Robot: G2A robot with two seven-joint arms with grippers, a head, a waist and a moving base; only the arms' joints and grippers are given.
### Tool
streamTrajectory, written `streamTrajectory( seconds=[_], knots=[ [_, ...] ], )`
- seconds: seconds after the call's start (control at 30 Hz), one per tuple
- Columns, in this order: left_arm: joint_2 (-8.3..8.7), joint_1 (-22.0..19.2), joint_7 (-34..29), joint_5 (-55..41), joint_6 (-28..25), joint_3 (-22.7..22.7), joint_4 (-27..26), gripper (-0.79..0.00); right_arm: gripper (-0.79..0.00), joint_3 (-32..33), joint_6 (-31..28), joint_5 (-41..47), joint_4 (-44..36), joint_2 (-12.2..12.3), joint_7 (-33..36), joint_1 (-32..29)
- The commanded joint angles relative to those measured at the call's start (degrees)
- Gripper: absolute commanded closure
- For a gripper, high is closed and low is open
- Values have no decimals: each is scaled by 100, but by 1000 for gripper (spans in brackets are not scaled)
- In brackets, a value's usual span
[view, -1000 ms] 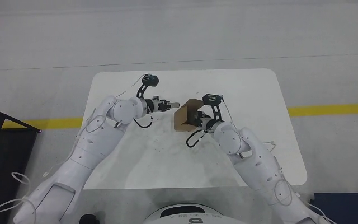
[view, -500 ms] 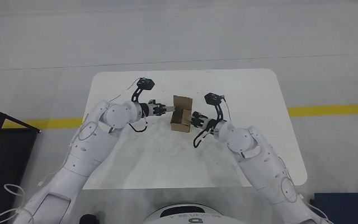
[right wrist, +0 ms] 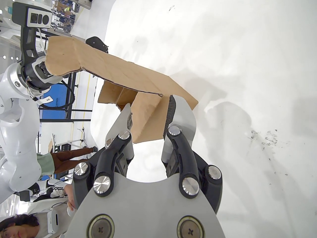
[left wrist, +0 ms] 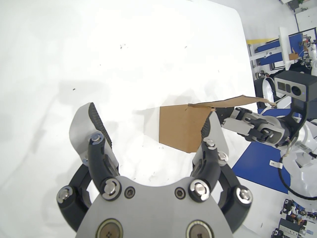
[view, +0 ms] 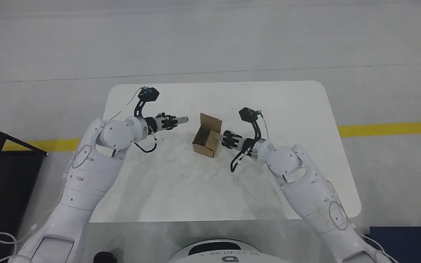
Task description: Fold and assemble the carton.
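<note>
White table (view: 296,105), rounded corners, top scuffed with small dark marks. Both arms are over it from the robot's side.

Right gripper (view: 225,139) sits at the carton's right side, low over the table. In the right wrist view, right gripper (right wrist: 149,105) has its fingers (right wrist: 180,115) part open astride a side wall of the carton (right wrist: 138,80), one pad to each side of the cardboard: not a pinch.

Carton (view: 207,135): brown cardboard, standing on the table near the middle, open at the top, inner panels visible. One long flap (view: 210,121) stands up on its far side. In the left wrist view the flap (left wrist: 235,101) juts out level from the carton's (left wrist: 178,127) top edge, above the right arm's fingers.

Left gripper (view: 184,120) is to the carton's left and slightly farther out, pointing toward it but apart from it, with bare table between. Left gripper (left wrist: 150,110) has its fingers (left wrist: 99,122) spread wide, with nothing held.

Beyond the table: grey floor (view: 210,39), with a yellow line (view: 378,129) running across it on both sides of the table.
</note>
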Motion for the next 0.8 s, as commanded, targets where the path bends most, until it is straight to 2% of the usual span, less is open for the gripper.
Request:
streamTrajectory(
  seconds=[0.0, 0.1, 0.13, 0.23, 0.3, 0.43, 0.6, 0.7, 0.73, 0.77],
  knots=[
    [2, 26, -69, 88, -121, 79, -53, -680, -336, -12, 19, -20, -21, 5, 23, -11],
    [-10, 28, -139, 198, -223, 241, -129, -696, -351, -61, 40, -39, -10, 4, 59, 12],
    [-16, 13, -250, 184, -304, 312, -138, -730, -363, -82, 45, -45, 4, 3, 77, 26],
    [-35, -158, -486, 297, -473, 493, -71, -727, -369, -155, 31, -47, 48, -5, 111, 77],
    [-58, -263, -546, 344, -498, 615, -15, -662, -369, -193, 27, -48, 72, -9, 117, 104],
    [-116, -496, -600, 622, -430, 912, 100, -403, -372, -227, 20, -46, 89, -11, 103, 125],
    [-196, -711, -599, 707, -368, 1193, 242, -283, -372, -215, 1, -39, 65, 1, 104, 107],
    [-235, -804, -603, 708, -366, 1313, 312, -49, -385, -185, -23, -33, 28, 13, 103, 82],
    [-246, -829, -604, 711, -362, 1343, 329, 0, -385, -166, -36, -39, 4, 20, 99, 67],
    [-255, -853, -604, 710, -354, 1367, 344, 0, -391, -140, -50, -62, -35, 28, 87, 45]
  ],
)
